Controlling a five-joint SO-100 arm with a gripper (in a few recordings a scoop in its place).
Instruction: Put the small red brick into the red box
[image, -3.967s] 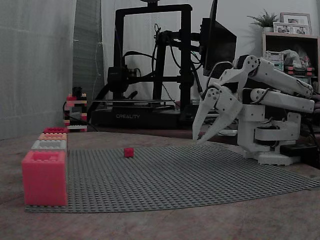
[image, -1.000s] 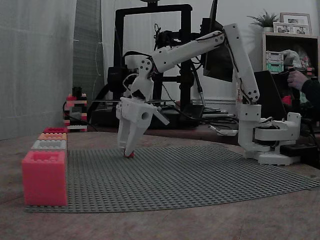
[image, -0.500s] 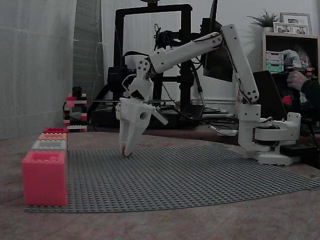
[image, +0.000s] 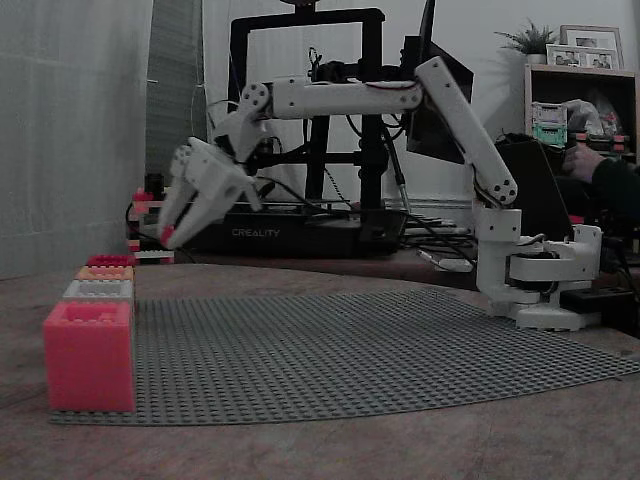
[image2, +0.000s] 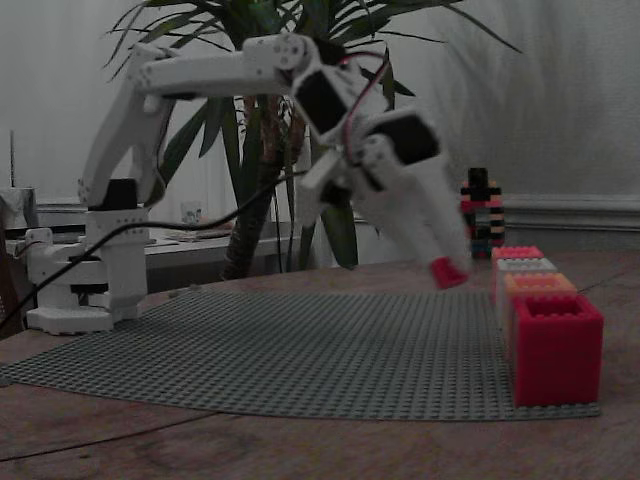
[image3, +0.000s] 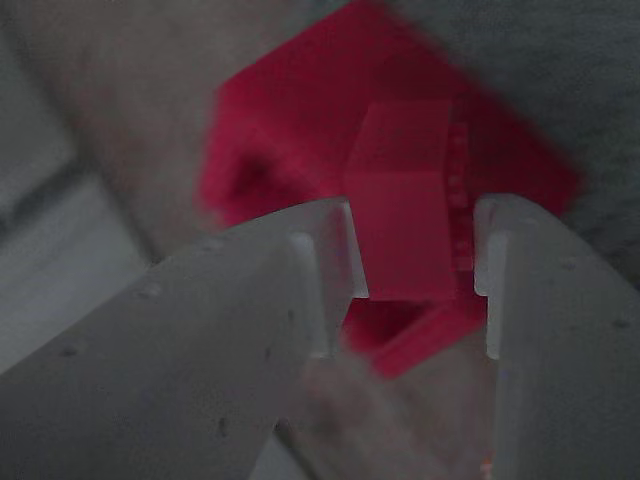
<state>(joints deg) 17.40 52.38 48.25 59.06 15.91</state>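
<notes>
Above the studded grey baseplate (image: 380, 350) on a dim brown table (image: 400, 450), the gripper (image: 167, 236) pinches the small red brick (image2: 446, 272) in the air short of the red box (image3: 300, 150), a black 3D printer (image: 300, 130) behind.

Home hobby room: 3D printer (image: 305, 130), houseplant (image2: 300, 60).

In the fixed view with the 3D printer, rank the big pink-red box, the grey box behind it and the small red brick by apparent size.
1. Big pink-red box, nearest the camera, which inflates it.
2. Grey box, farther back and partly hidden, so unsure.
3. Small red brick, tiny in the tool.
</notes>
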